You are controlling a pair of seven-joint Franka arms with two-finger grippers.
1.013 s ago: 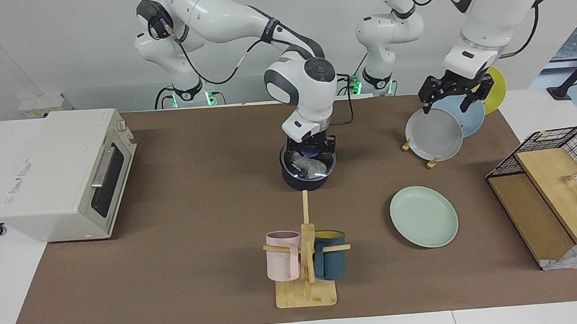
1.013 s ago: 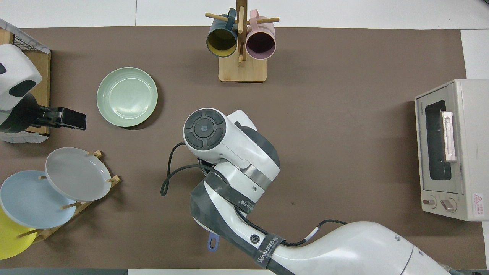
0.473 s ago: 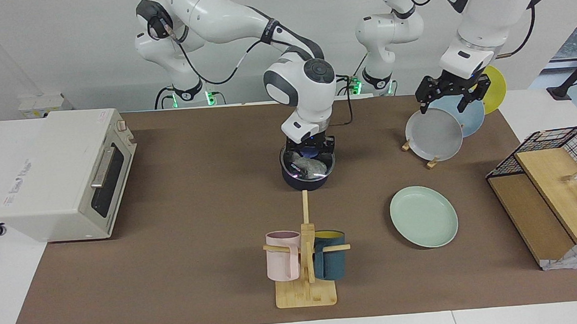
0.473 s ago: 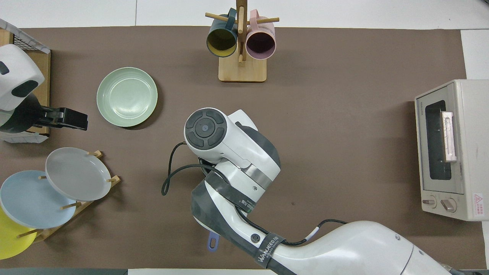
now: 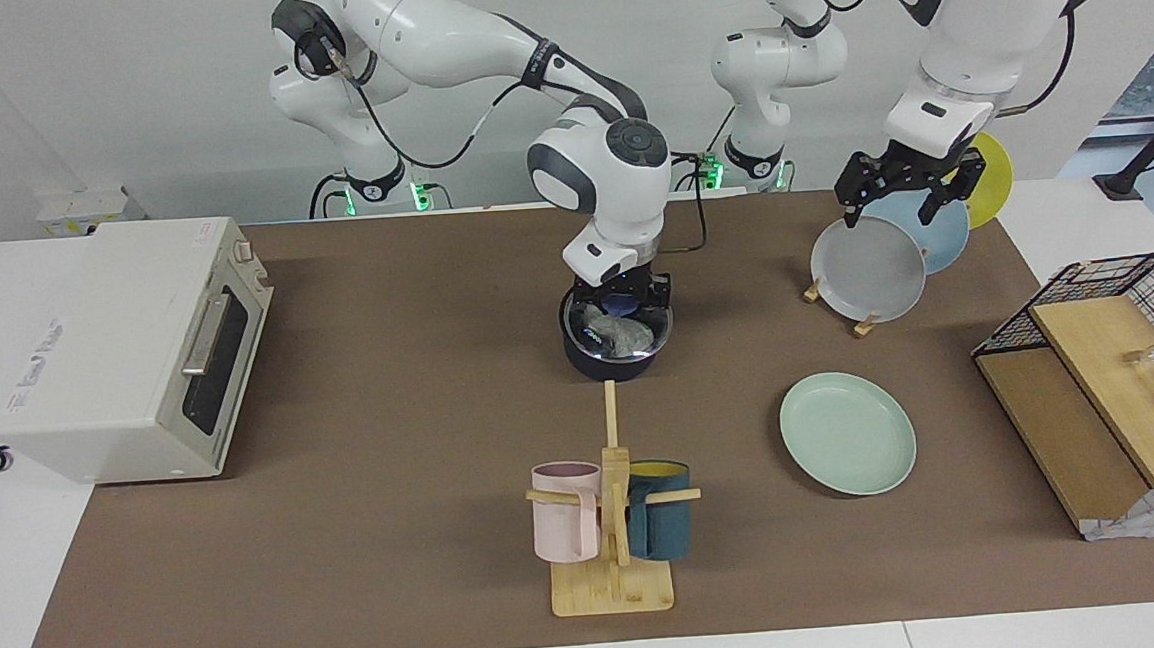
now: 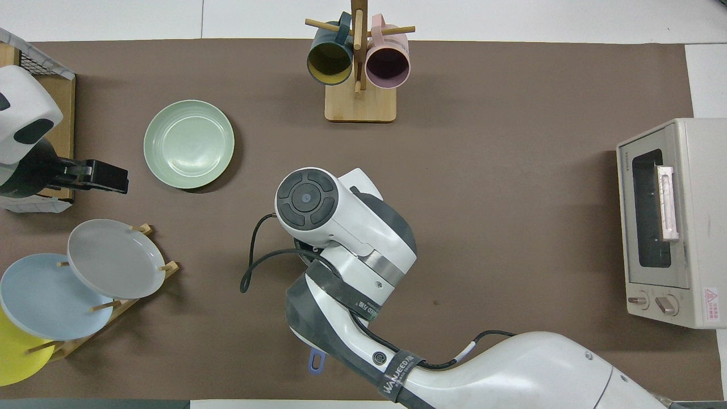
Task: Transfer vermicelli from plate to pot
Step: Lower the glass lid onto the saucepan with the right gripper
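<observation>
Right gripper [image 5: 621,304]: low over the small round dark navy pot [image 5: 618,346], fingers half open; whether they pinch anything cannot be told.
Vermicelli [image 5: 623,333]: whitish translucent noodle bundles lying in the pot.
Plate [image 5: 847,434]: round pale mint-green, bare, toward the left arm's end.
Left gripper [image 5: 908,194]: jaws spread, holding nothing, waiting above the grey plate [image 5: 867,269] in the wooden rack.
</observation>
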